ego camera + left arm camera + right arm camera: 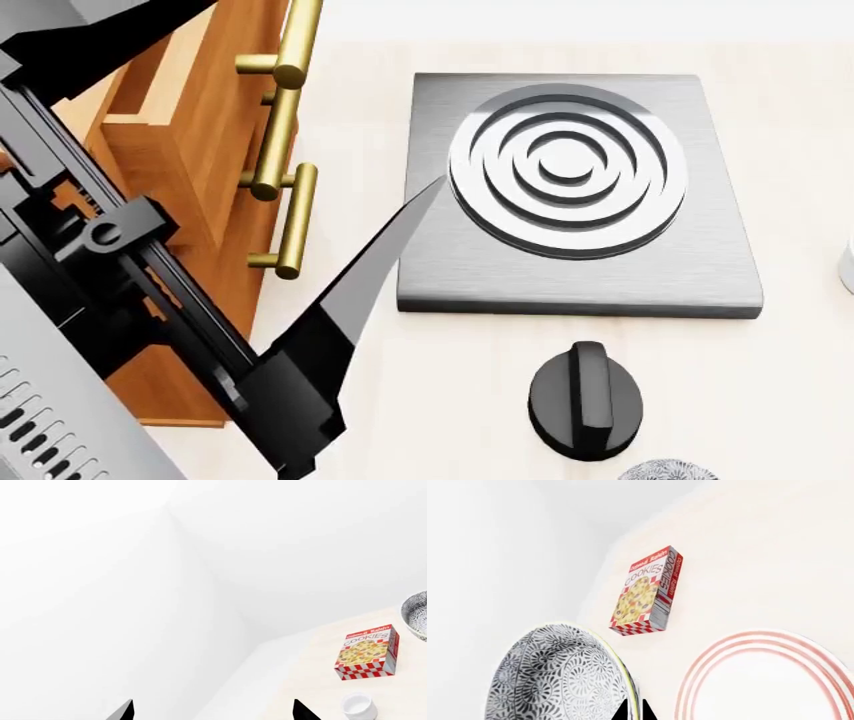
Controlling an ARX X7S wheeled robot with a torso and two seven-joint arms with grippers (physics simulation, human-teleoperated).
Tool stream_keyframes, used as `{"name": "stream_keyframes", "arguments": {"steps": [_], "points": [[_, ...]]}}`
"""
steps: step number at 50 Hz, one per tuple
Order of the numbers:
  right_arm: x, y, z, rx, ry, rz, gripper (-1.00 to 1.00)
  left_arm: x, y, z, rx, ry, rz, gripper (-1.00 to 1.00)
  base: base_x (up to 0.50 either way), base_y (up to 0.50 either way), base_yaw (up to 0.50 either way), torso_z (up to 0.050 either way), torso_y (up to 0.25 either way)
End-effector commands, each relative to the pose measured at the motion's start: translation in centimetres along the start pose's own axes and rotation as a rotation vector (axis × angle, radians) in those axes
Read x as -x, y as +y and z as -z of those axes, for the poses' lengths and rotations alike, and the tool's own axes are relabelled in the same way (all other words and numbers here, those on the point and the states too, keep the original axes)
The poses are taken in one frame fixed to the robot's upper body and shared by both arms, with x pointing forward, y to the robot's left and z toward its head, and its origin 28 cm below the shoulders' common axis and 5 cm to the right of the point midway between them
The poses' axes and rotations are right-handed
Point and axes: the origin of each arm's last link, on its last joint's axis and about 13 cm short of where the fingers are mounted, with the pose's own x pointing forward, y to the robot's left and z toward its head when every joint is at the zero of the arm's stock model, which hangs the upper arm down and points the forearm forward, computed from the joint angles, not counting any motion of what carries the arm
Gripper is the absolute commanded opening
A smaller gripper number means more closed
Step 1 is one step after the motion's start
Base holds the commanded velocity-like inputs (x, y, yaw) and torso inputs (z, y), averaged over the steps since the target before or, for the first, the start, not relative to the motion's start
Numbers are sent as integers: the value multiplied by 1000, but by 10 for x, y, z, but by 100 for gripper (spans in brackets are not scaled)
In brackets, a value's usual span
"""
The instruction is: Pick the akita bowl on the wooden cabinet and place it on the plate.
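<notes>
Through our right wrist view, the right fingers (632,711) pinch the rim of the akita bowl (557,677), holding it up beside the plate (767,680), which lies on the pale tabletop (760,555) near a cookie box (646,591). Our left fingers (212,711) are spread wide with nothing between them. From the head view, the wooden cabinet (200,130) stands at the left, beside a grey stove burner (577,190) and a black knob (585,400).
</notes>
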Motion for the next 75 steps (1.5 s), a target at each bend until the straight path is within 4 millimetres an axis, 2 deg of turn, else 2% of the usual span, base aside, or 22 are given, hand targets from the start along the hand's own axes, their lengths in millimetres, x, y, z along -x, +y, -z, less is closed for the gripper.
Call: {"name": "stream_keyframes", "arguments": {"steps": [1,20,41,75], "points": [[-13,-3,15,86,33,10,-100,0,-1,1,2,1,-1,100,0,0,0,0,0],[-22,-20,22,94,54,70,-100,0,0,1,7,3,-4,100,0,0,0,0,1],[-38,-26,34,124,68,104,-100,0,0,3,9,3,-2,100,0,0,0,0,0],[-51,-51,41,137,71,205,-100,1,0,4,12,5,-3,100,0,0,0,0,0]]}}
